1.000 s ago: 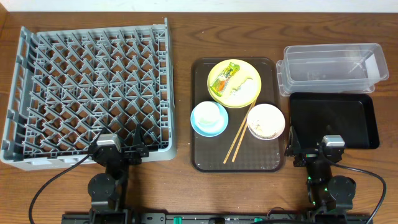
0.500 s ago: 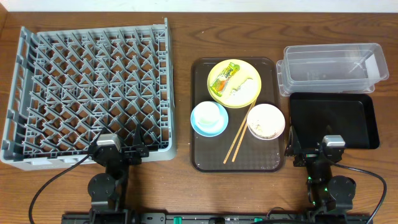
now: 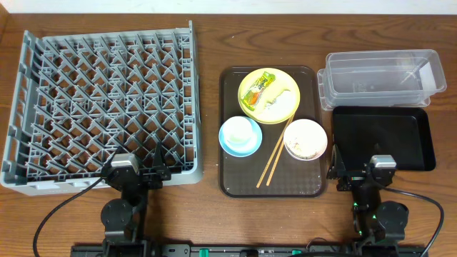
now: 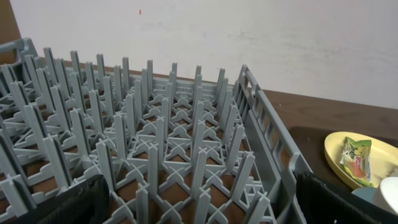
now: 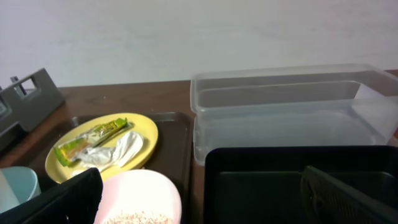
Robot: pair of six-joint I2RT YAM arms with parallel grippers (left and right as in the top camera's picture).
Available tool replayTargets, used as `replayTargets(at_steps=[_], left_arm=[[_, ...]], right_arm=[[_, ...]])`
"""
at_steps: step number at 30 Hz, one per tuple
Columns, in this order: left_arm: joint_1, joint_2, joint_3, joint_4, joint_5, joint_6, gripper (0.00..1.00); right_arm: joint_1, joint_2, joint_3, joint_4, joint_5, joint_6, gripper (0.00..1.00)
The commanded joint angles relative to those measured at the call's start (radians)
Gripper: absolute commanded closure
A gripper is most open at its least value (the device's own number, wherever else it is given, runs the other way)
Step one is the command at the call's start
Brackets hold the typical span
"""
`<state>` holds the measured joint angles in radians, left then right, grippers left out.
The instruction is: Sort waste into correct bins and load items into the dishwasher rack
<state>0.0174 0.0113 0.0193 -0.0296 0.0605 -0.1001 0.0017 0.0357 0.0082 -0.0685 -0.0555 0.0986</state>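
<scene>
The grey dishwasher rack [image 3: 100,107] fills the left of the table. On the brown serving tray [image 3: 239,184] a yellow plate [image 3: 289,89] holds the yellow-green wrapper [image 3: 255,90] and white tissue [image 3: 277,103]. In front stand a light blue bowl [image 3: 230,145] with a white cup [image 3: 241,131] in it, the pinkish-white bowl [image 3: 305,139] with rice scraps [image 5: 134,218], and the chopsticks [image 3: 273,160]. The clear tub [image 3: 382,77] and black tray [image 3: 385,135] are at the right. My left gripper [image 3: 143,171] is open over the rack's near edge. My right gripper [image 3: 360,173] is open at the black tray's near left corner.
The rack's near right wall [image 4: 273,143] rises just to the right of my left gripper's right finger. The brown serving tray's right rim lies close to the black tray's left rim [image 5: 208,168]. Bare wood shows between the rack and the serving tray [image 3: 207,107].
</scene>
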Motion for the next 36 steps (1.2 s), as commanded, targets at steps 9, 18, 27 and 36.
replayTargets(at_steps=[9,18,27,36], left_arm=[[-0.002,0.11,0.151,-0.19,-0.026,0.009,0.03],[-0.002,0.474,0.549,-0.534,-0.028,0.01,0.03],[-0.002,0.834,0.827,-0.798,-0.023,0.009,0.03],[-0.002,0.903,0.834,-0.811,-0.023,0.01,0.03]], right_arm=[[0.008,0.353,0.271,-0.045,-0.002,-0.034,0.01],[0.031,0.901,0.762,-0.267,-0.114,-0.136,0.01],[0.137,1.356,1.315,-0.749,-0.116,-0.209,0.01],[0.169,1.494,1.351,-0.569,-0.291,-0.063,0.13]])
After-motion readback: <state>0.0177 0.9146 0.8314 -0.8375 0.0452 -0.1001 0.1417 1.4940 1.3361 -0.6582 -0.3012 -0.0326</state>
